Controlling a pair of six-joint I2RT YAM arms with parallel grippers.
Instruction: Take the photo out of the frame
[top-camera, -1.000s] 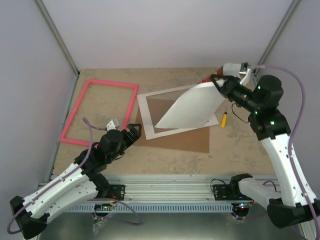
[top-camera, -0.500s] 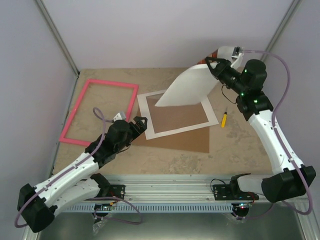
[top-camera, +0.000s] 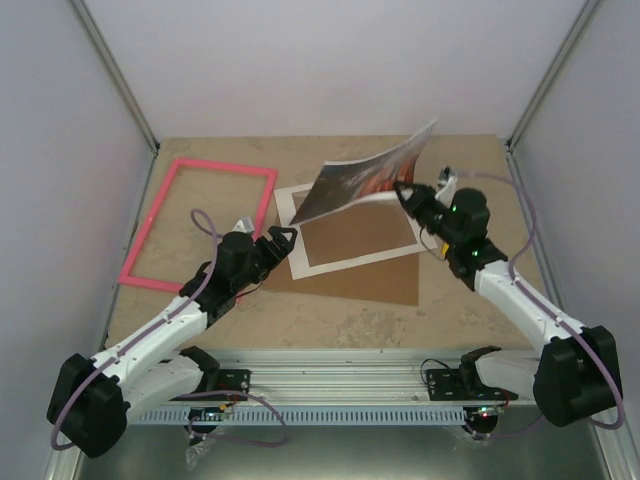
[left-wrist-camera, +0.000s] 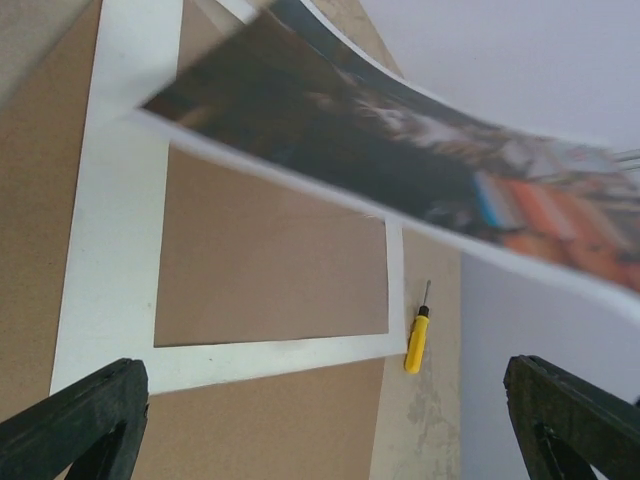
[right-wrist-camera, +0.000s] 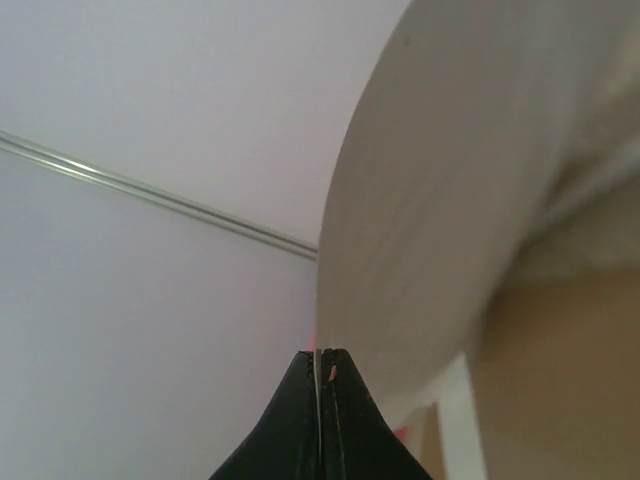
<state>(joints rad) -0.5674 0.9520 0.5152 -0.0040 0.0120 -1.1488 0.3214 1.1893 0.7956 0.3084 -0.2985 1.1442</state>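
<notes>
Beige mottled desk (top-camera: 470, 300) carries all parts. Brown fibreboard backing (top-camera: 370, 282) lies flat at centre, with a white card mat (left-wrist-camera: 118, 220) on top; the mat is rectangular with a rectangular opening. Thin bright-pink frame (top-camera: 225, 167) lies flat at the left rear, with desk surface visible through it, well apart from the photo (top-camera: 365, 178). That thin sheet is bowed, printed face up, and held in the air above the mat.

The right tool (top-camera: 405, 190) is clamped on the photo's right edge. The left tool (top-camera: 283, 240) is spread wide at the mat's left edge; contact cannot be determined. A yellow-handled screwdriver (left-wrist-camera: 416, 340) lies just beside the mat.

Print content is blurred. The right wrist view shows only the white underside.

Half a second earlier the white back faced the top camera, held higher and further back.
</notes>
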